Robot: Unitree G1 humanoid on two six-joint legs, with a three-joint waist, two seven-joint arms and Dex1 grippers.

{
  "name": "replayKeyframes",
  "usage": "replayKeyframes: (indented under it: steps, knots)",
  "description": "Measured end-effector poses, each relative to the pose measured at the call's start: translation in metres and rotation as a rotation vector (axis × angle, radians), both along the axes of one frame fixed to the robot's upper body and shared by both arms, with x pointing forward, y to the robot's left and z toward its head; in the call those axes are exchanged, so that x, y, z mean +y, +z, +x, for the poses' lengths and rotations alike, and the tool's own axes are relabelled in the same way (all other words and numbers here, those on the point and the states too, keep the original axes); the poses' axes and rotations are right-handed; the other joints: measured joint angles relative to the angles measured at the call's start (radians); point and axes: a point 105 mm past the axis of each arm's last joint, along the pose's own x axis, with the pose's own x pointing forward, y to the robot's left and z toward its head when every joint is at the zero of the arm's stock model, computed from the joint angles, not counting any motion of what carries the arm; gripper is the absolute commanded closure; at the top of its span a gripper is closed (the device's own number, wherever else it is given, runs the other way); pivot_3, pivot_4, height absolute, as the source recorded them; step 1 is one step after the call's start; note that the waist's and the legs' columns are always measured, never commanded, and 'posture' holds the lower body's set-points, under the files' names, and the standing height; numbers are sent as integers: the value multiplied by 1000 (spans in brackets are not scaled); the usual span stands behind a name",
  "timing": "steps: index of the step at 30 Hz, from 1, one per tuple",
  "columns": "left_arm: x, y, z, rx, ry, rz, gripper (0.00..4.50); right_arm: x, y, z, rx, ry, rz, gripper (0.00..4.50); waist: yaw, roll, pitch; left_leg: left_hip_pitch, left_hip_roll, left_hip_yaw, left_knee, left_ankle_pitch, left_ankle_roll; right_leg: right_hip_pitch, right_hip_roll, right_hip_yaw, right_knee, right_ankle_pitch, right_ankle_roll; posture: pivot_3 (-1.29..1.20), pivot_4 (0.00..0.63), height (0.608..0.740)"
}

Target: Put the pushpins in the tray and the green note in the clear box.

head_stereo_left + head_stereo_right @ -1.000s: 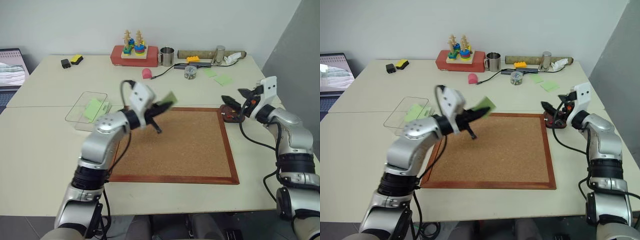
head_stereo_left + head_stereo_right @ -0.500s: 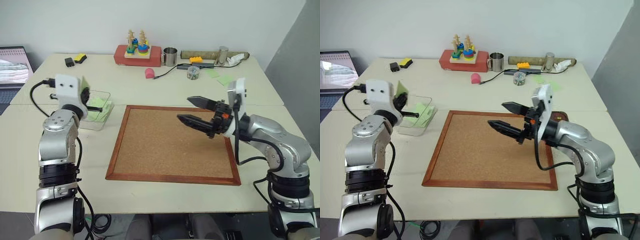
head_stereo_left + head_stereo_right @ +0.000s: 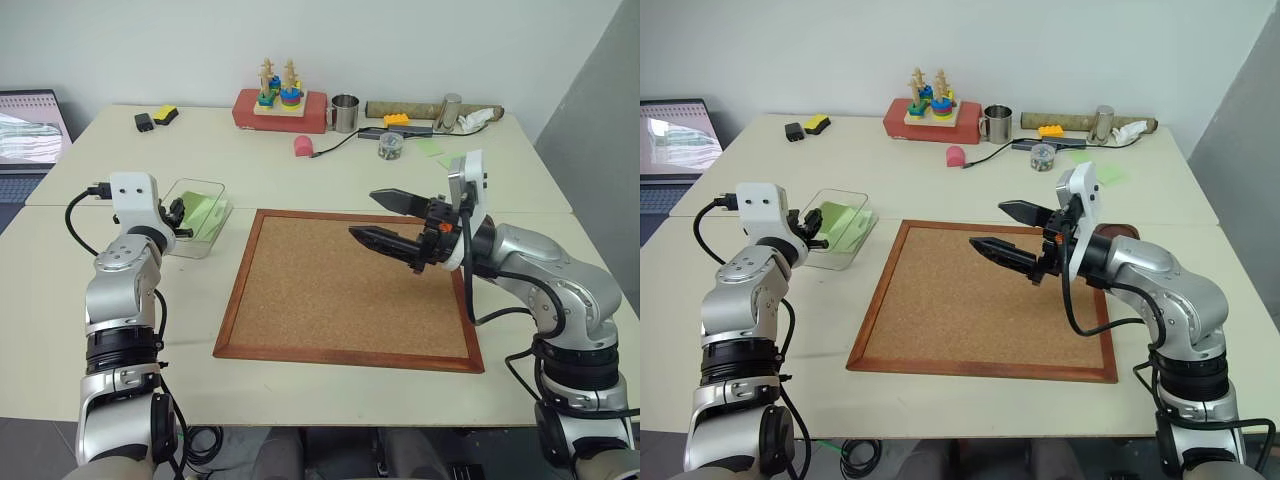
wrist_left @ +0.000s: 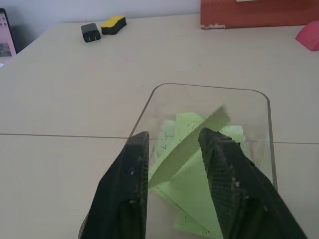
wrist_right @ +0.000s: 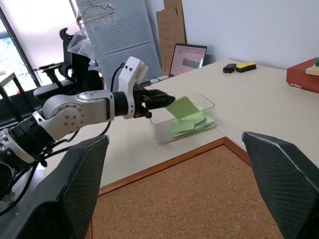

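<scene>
My left gripper sits at the near end of the clear box, fingers apart. The green note leans tilted in the gap between them, above other green notes lying in the box; it also shows just past the left fingertips. Over the corkboard my right gripper hangs open wide, holding nothing. A sliver of the dark brown tray peeks out behind the right wrist by the board's far right corner. The pushpins are hidden.
Along the table's back edge stand a red-based stacking toy, a metal cup, a small jar and a pink object. Loose green notes lie at the back right. A laptop sits far left.
The left gripper carried the note from over the corkboard to the clear box, then its fingers parted. The right gripper swung from the tray to above the board, then held still.
</scene>
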Motion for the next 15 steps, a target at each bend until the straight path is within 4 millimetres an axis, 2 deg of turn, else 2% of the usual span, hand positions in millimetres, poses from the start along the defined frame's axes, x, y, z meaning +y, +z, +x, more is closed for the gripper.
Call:
replayKeyframes:
  steps: [7,10,12,15]
  knots:
    - [1,7,-1,-5,-55,16,619,-7,-2,3,-14,-20,-19,0,0,0,0,0,0,0,0,0,0,0,0,0,0,0,0,0,150,740]
    - [-1,19,-5,0,-157,63,10,-21,-5,11,-16,-68,-56,0,-1,-1,1,0,0,0,0,0,0,0,0,0,0,0,0,0,150,740]
    - [-6,32,-9,-9,-242,91,10,-28,-5,15,-16,-85,-68,0,-1,-1,1,0,0,0,-1,0,0,0,0,0,-1,0,0,0,150,740]
    - [-34,45,-25,31,-514,127,10,-46,-10,23,-21,-129,-141,0,-1,-1,1,0,0,1,-1,0,0,0,0,0,-1,0,0,0,150,740]
